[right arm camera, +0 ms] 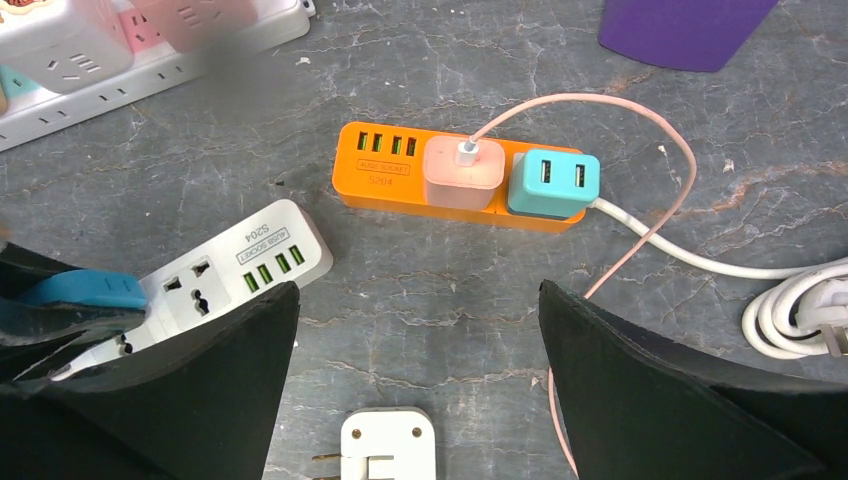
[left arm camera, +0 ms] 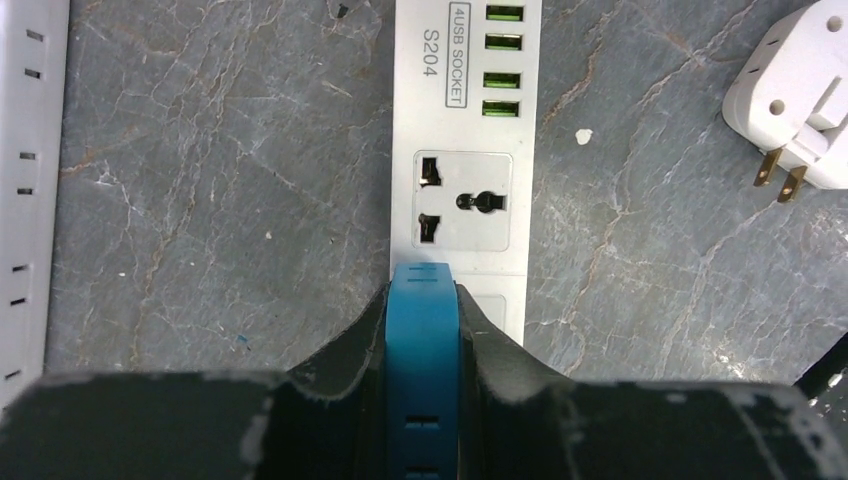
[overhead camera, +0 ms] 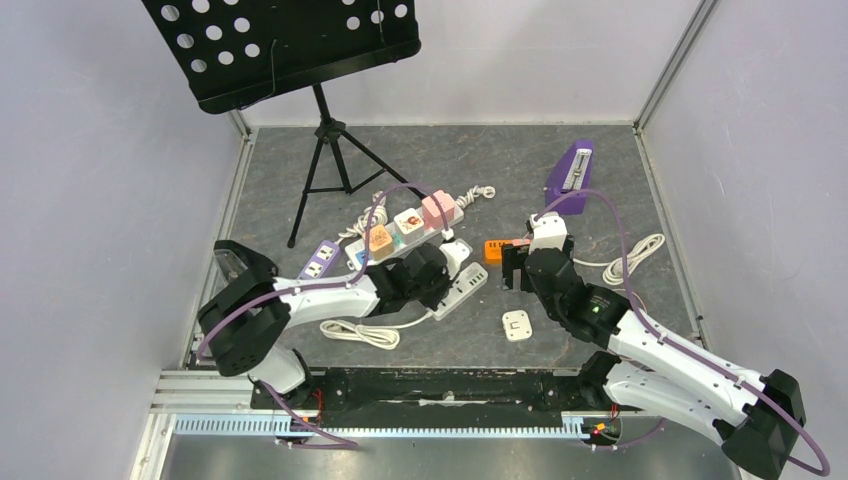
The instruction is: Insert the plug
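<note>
My left gripper [left arm camera: 422,290] is shut on a blue plug [left arm camera: 422,340]. It holds the plug upright over the near end of a white power strip [left arm camera: 465,130] marked S204, just below the strip's universal socket [left arm camera: 462,202]. In the top view this gripper [overhead camera: 440,262] sits over the strip [overhead camera: 462,288]. The right wrist view shows the blue plug [right arm camera: 85,292] at the strip [right arm camera: 250,260]. My right gripper [right arm camera: 420,300] is open and empty above bare table, with a white adapter [right arm camera: 385,445] lying flat below it.
An orange power strip [right arm camera: 385,180] holds a pink charger and a teal adapter. A long white strip with adapters [overhead camera: 400,230], a purple metronome [overhead camera: 571,175], a music stand [overhead camera: 322,130] and coiled white cables [overhead camera: 630,258] lie around. The white adapter [left arm camera: 795,95] lies right of the S204 strip.
</note>
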Controlling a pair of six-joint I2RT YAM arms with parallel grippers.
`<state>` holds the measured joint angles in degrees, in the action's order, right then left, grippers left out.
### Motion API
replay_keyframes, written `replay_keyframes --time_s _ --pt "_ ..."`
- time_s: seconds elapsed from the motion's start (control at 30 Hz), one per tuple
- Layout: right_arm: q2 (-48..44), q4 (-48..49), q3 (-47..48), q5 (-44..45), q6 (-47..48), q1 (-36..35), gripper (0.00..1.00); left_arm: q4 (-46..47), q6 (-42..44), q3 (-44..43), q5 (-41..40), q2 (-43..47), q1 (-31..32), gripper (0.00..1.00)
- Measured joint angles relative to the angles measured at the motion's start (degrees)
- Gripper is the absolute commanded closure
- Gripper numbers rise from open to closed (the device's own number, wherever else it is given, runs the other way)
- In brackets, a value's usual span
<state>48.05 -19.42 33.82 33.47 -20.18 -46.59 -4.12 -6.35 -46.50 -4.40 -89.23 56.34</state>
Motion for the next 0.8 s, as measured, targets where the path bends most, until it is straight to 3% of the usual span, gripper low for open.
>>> replay_keyframes --time_s 0.2,0.43,0.6,0.8 --pt "0.0 0.0 0.0 0.0 -0.3 0.0 0.09 7.0 -2.7 5.9 -0.9 3.5 0.5 0.95" --pt "0.0 0.0 0.0 -0.2 -0.8 0.0 0.09 9.6 -2.8 7.4 -1.6 4.0 0.8 0.61" --pt "0.1 0.0 0.0 -0.7 -0.9 0.0 0.09 5.1 -3.7 5.3 -1.7 4.0 0.9 0.44" --pt "0.2 0.0 0.0 -1.4 -0.9 0.0 0.08 -2.3 -3.7 -0.6 -2.3 5.4 0.9 0.41"
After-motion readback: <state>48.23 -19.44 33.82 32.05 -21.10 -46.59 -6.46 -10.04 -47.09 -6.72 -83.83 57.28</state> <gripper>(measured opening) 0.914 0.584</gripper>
